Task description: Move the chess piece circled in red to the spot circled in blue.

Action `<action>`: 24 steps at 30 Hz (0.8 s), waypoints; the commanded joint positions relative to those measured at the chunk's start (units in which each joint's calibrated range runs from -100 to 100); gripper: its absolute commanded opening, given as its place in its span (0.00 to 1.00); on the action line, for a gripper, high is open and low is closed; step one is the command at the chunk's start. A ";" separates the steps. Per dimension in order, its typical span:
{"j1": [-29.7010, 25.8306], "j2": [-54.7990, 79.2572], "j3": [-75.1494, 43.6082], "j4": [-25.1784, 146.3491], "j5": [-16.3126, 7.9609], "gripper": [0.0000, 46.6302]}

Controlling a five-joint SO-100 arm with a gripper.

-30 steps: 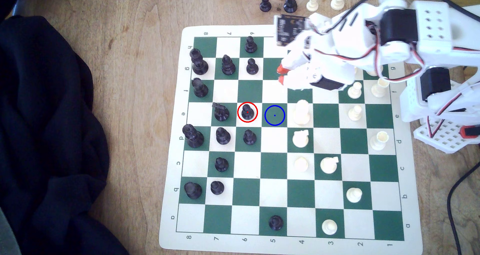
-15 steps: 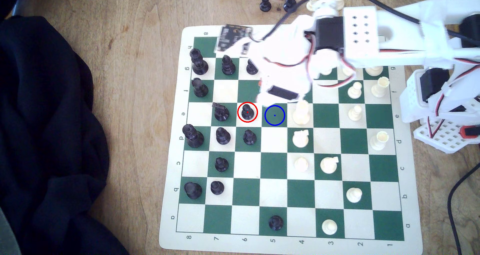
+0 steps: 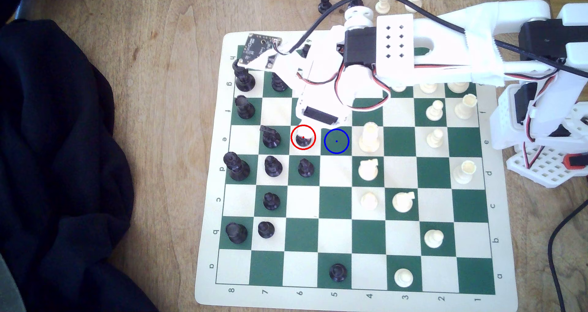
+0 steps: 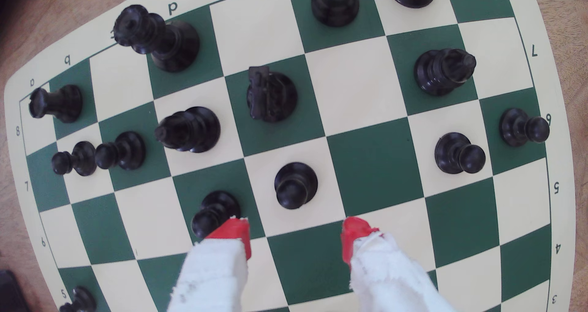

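Note:
The chess piece (image 3: 303, 141) is a black pawn on the red-ringed white square; my gripper's white body covers its head in the exterior view. The spot (image 3: 336, 141), a blue-ringed green square, lies bare just to the exterior view's right of it. My gripper (image 3: 310, 121) hovers over the pawn's far side. In the wrist view the pawn (image 4: 296, 184) stands upright just beyond my open gripper (image 4: 294, 235), nothing between the red fingertips (image 4: 234, 235). The green square (image 4: 302, 258) between the tips, on the side away from the knight, is the spot.
A black knight (image 3: 270, 137) and a black pawn (image 3: 305, 168) stand next to the ringed pawn; one fingertip overlaps that neighbour pawn (image 4: 216, 213) in the wrist view. A tall white piece (image 3: 369, 138) borders the spot. Dark cloth (image 3: 63, 156) lies off the chessboard (image 3: 210, 172).
The arm has swung toward the exterior view's left and reached out across the board, from the upper middle squares to just over the red-ringed pawn, now covering its head. No piece has moved.

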State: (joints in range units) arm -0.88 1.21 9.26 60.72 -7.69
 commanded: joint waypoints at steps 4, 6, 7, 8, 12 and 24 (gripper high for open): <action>-0.56 1.76 -4.55 -3.31 -0.34 0.33; -0.56 2.52 -4.55 -3.47 -0.24 0.33; -0.56 3.28 -4.55 -3.80 -0.24 0.33; -0.56 3.62 -4.55 -3.96 -0.24 0.32; -0.80 5.24 -4.55 -4.78 -0.34 0.31; -1.27 8.04 -4.55 -7.15 -0.34 0.29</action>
State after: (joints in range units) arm -1.33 10.35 9.26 54.50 -7.99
